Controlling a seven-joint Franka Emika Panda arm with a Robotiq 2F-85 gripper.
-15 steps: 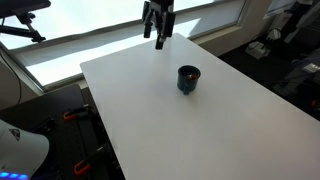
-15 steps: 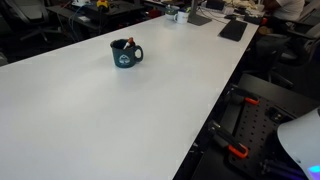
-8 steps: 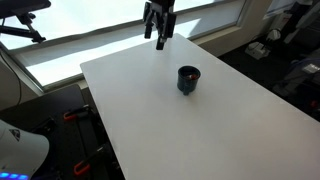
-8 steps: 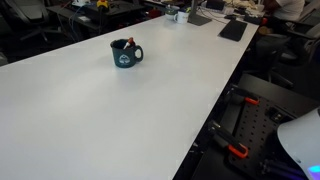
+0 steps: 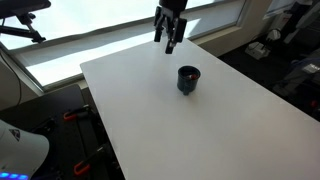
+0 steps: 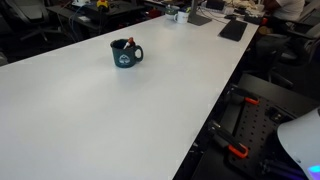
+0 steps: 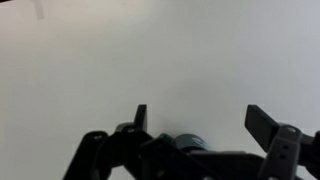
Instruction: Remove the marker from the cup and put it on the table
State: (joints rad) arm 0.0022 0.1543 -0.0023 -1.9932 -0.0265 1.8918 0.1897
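Note:
A small dark cup (image 5: 188, 79) stands on the white table (image 5: 200, 130). It also shows in an exterior view (image 6: 125, 53), where a reddish tip of the marker (image 6: 128, 41) sticks out of its top. In the wrist view the cup's rim (image 7: 190, 140) peeks out at the bottom behind the gripper body. My gripper (image 5: 169, 43) hangs above the table's far edge, up and behind the cup, open and empty. In the wrist view its fingers (image 7: 200, 118) are spread wide over bare table.
The table's far edge lies next to bright windows (image 5: 90, 40). Desks with keyboards and clutter (image 6: 225, 20) stand beyond the table. Dark equipment (image 5: 290, 50) and red-clamped gear (image 6: 240, 150) flank the table sides.
My gripper has shifted sideways along the table's far edge, toward the cup's side. The cup and marker have not moved.

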